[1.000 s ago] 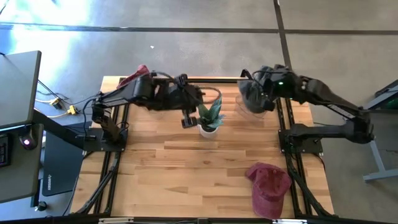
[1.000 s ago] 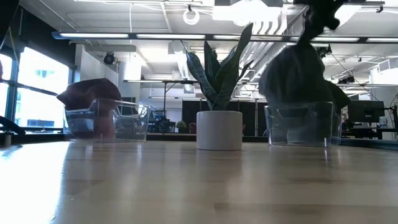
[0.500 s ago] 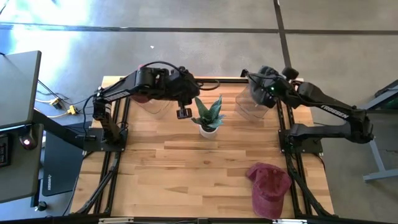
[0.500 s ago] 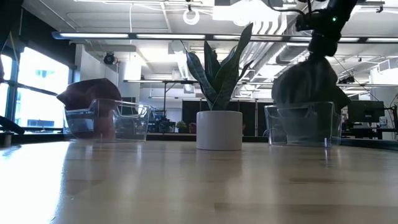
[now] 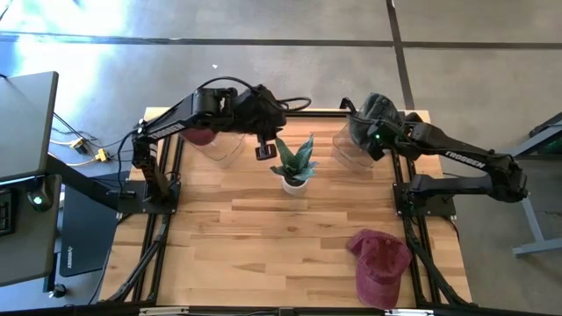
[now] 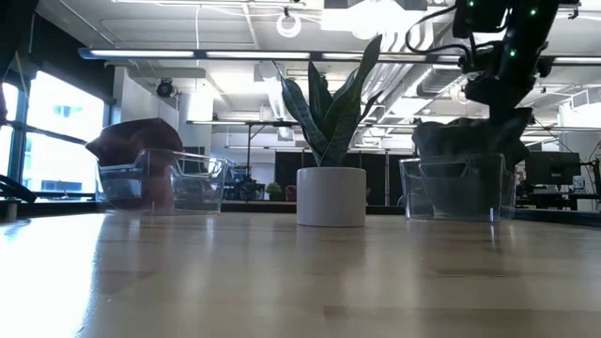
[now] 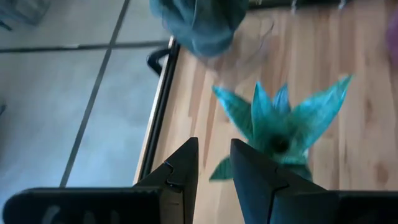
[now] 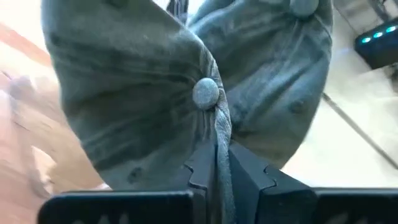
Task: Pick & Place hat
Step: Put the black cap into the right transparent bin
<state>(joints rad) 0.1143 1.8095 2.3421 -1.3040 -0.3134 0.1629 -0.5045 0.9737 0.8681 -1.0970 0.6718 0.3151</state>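
On the far right corner of the wooden desk (image 5: 263,237), the right gripper (image 8: 214,168) has its jaws pinched on the soft grey hat (image 8: 186,87), which sits in the clear plastic bin (image 6: 457,188) near the desk edge. The left gripper (image 5: 262,151) hangs over the far middle, just beside the spiky plant in a white round pot (image 5: 294,167), its jaws narrow and holding nothing. A crumpled red hat (image 5: 379,263) lies near the right edge, another red hat (image 6: 131,145) fills the far left bin (image 6: 164,183), and the middle planks are free for moving.
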